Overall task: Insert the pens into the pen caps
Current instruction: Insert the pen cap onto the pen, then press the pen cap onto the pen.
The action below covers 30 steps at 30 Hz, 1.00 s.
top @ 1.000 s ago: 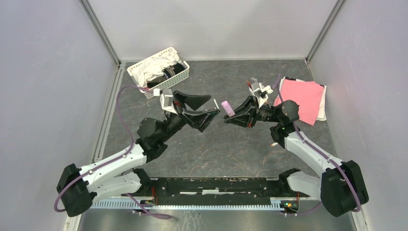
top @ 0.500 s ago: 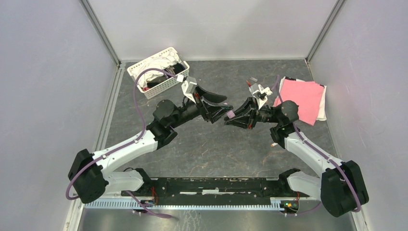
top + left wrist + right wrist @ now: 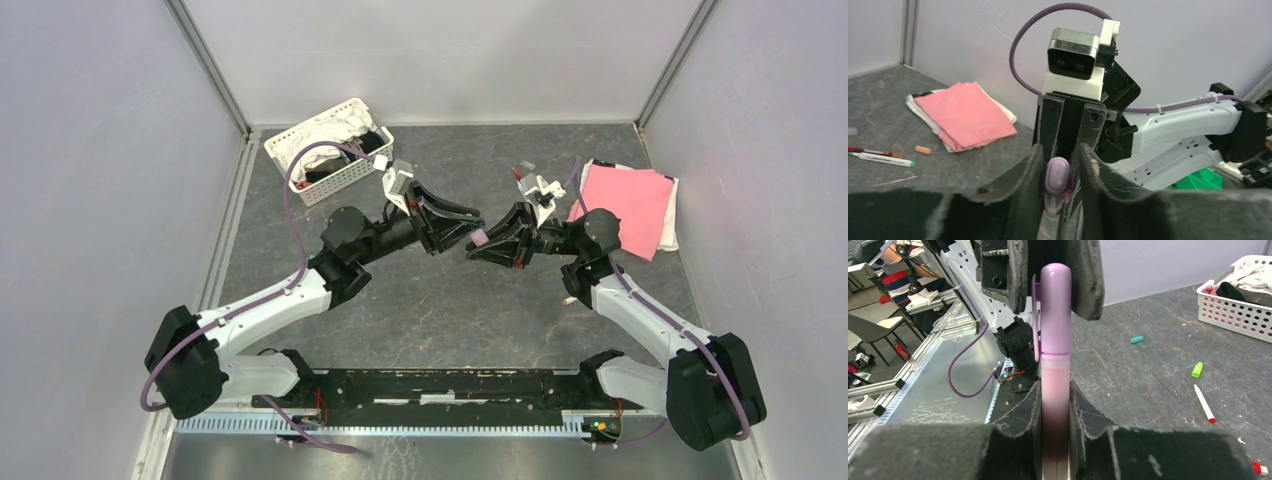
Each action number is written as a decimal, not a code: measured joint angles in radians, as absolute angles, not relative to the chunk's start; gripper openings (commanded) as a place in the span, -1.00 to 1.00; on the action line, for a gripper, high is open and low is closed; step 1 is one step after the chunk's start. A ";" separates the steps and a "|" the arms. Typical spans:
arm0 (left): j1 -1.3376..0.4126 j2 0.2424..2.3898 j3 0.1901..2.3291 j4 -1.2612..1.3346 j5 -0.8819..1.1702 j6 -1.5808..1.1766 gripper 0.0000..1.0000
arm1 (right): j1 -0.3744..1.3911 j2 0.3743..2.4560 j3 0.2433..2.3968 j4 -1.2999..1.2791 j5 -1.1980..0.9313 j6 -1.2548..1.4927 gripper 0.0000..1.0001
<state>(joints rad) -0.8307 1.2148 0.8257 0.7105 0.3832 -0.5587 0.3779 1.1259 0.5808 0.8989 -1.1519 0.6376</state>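
While in right claw [image 3: 1054, 392], purple pen [image 3: 1055, 340].

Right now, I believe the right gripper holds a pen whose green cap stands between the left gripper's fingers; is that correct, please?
Not quite: the cap is purple, not green. The right wrist view shows it. The rest stands: the right gripper holds the pen, and its cap stands between the fingers of the left gripper.
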 measured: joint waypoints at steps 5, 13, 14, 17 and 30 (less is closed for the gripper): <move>-0.830 1.221 0.826 0.716 0.399 -0.571 -0.94 | 0.378 1.127 0.581 0.896 -1.156 0.640 -1.00; -0.819 1.249 0.821 0.754 0.433 -0.585 -0.96 | 0.377 1.127 0.583 0.849 -1.159 0.615 -1.00; -0.818 1.252 0.813 0.773 0.440 -0.592 -0.96 | 0.376 1.127 0.583 0.850 -1.160 0.618 -1.00; -0.811 1.270 0.777 0.869 0.460 -0.629 -0.95 | 0.377 1.134 0.583 0.860 -1.174 0.646 -1.00; -0.817 1.349 0.822 0.825 0.442 -0.688 -0.96 | 0.331 1.188 0.628 0.760 -1.270 0.638 -1.00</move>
<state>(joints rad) -0.8173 1.3487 0.8219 0.8246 0.4419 -0.6884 0.3305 1.1881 0.6285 0.7601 -1.2701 0.6384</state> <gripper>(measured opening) 0.292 0.217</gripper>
